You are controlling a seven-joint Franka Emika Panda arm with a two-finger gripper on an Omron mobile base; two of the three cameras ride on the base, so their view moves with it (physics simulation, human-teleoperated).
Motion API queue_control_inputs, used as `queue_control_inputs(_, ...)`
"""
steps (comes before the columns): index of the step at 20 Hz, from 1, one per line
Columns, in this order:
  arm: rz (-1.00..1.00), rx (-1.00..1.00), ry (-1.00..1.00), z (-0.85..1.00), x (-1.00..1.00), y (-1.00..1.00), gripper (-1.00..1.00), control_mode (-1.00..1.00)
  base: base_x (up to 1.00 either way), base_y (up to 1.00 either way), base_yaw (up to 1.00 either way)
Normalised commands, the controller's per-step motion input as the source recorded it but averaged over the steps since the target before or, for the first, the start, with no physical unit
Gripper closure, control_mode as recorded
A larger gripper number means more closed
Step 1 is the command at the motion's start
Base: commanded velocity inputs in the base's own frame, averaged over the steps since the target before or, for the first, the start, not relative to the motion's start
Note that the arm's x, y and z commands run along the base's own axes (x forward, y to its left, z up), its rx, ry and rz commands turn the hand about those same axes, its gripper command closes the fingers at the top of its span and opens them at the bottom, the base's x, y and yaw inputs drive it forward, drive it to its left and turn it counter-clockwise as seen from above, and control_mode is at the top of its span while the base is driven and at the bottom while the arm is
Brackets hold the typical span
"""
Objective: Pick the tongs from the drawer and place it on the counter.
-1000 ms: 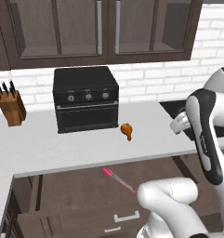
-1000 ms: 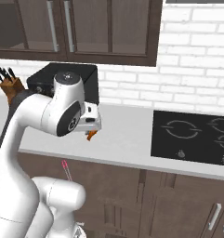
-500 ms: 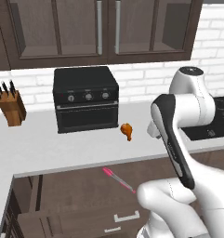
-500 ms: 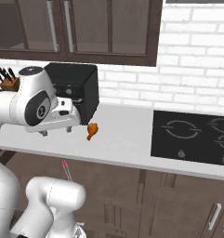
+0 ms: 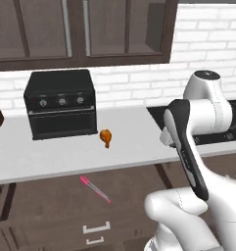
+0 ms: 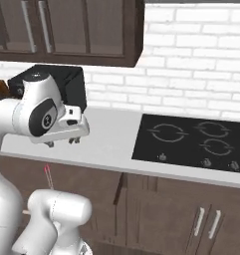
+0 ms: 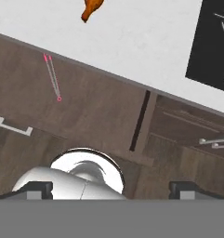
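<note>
Swinging since the earlier frame, the white two-finger gripper, fingers apart and empty, hangs in front of the light grey counter, with the thin pink tongs below it in the open dark wooden drawer, so descent remains.

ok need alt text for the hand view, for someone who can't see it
Looking down from the robot's hand, thin pink tongs lie in an open dark brown wooden drawer below a light grey-white counter. An orange-brown chicken drumstick sits on the counter, beside a black glass stovetop.
</note>
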Motion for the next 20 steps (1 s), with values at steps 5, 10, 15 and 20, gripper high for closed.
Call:
queue_control_inputs(5, 0.0, 0.0, 0.0, 0.0, 0.0, 0.0, -1.0, 1.0, -0.04, -1.0, 0.13)
queue_control_inputs(10, 0.0, 0.0, 0.0, 0.0, 0.0, 0.0, -1.0, 1.0, 0.03, -0.91, 0.37)
queue_control_inputs(15, 0.0, 0.0, 0.0, 0.0, 0.0, 0.0, -1.0, 1.0, 0.04, -0.42, 0.4)
queue_control_inputs(20, 0.0, 0.0, 0.0, 0.0, 0.0, 0.0, -1.0, 1.0, 0.01, -0.27, 0.36)
